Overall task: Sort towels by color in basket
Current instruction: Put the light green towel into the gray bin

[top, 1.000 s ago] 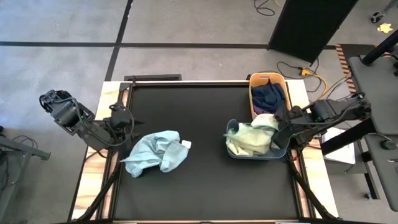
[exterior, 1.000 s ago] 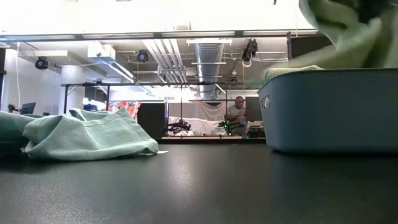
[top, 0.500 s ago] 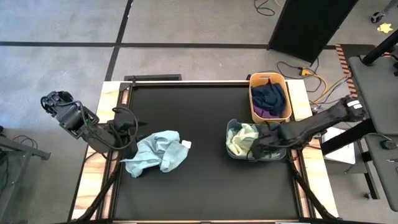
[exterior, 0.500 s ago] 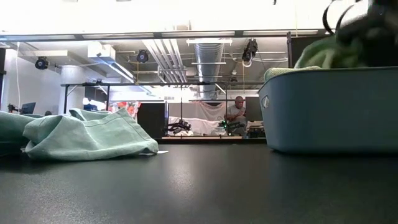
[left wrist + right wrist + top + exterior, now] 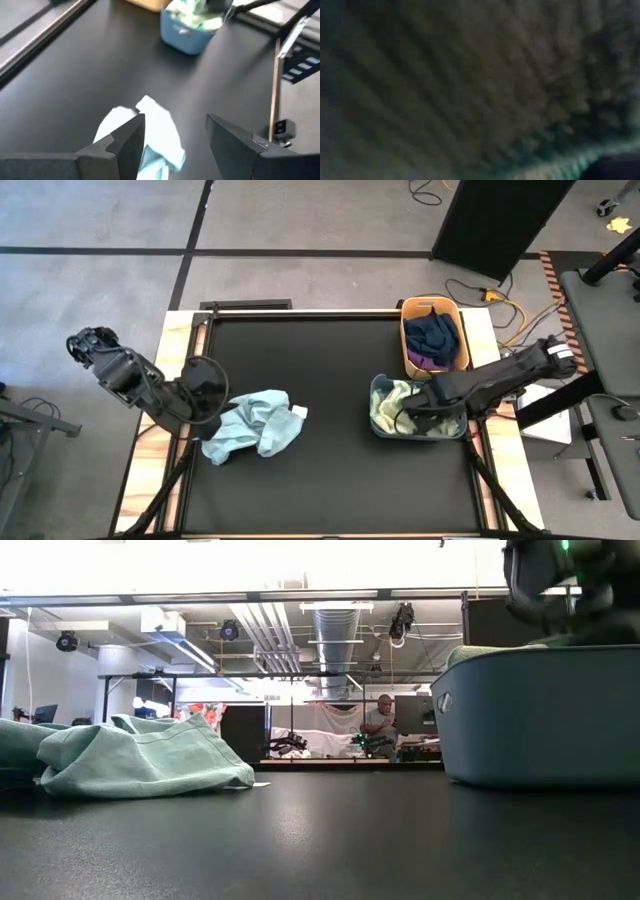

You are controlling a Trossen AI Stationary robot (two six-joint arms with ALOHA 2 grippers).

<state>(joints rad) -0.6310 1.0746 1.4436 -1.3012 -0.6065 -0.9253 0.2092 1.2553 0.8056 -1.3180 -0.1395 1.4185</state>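
Observation:
A light blue towel (image 5: 255, 425) (image 5: 140, 755) lies crumpled on the black table, left of centre. My left gripper (image 5: 218, 400) (image 5: 175, 120) hovers just left of it, open, with the towel (image 5: 155, 130) showing between its fingers and untouched. A blue bin (image 5: 430, 436) (image 5: 530, 720) (image 5: 185, 40) on the table's right holds a pale yellow-green towel (image 5: 392, 400). My right gripper (image 5: 412, 418) (image 5: 560, 580) reaches down into that bin onto the towel; its wrist view shows only cloth up close. Navy (image 5: 435, 330) and purple (image 5: 437, 363) towels lie in a tan bin (image 5: 405, 340).
The tan bin stands just beyond the blue bin, at the table's far right. The middle of the table between the light blue towel and the bins is bare black surface. Cables and a dark cabinet sit on the floor beyond the table. A person is far off in the room.
My right gripper has gone down and toward the table's left into the blue bin, taking the pale yellow-green towel from above the rim down inside. The blue bin has slid slightly toward the right edge. My left gripper has moved right, toward the light blue towel.

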